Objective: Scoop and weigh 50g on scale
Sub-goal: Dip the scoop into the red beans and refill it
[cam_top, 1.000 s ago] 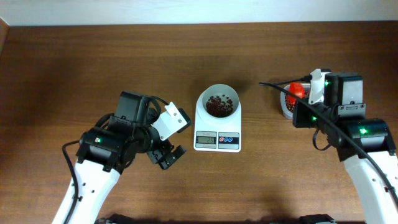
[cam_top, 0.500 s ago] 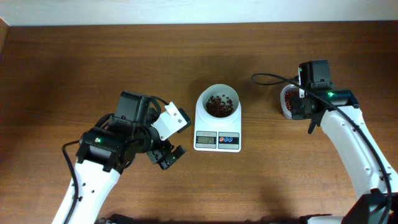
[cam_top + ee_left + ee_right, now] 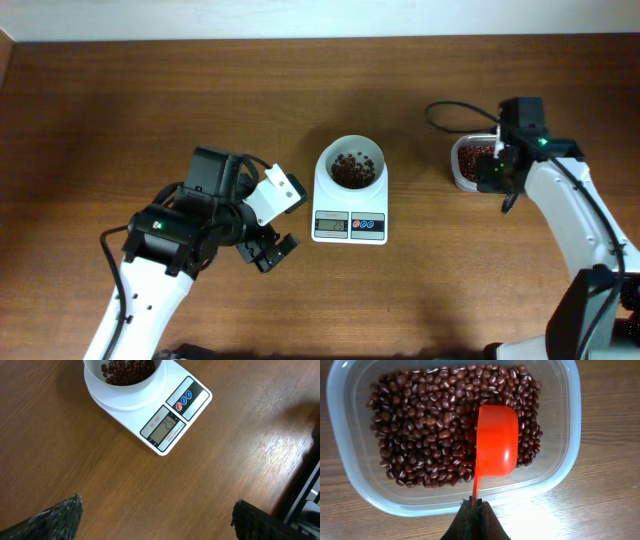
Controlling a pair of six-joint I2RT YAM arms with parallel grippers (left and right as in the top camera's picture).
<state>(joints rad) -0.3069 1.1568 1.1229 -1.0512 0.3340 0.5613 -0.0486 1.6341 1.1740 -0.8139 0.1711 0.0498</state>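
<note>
The scale is seen mid-counter, its white bowl partly filled with red beans. Right of the scale, a red scoop is pinched by its thin handle in the right pincer above the clear tub. Left of the scale, the left pincer is held spread wide and empty. The scale is judged light, rigid and apt to slide. If moved, it is best taken by its flat base, not the bowl.

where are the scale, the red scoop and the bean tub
scale (image 3: 350, 207), overhead view, white body below the bowl
red scoop (image 3: 496, 442), right wrist view, inside of the cup
bean tub (image 3: 568, 435), right wrist view, right wall
</note>
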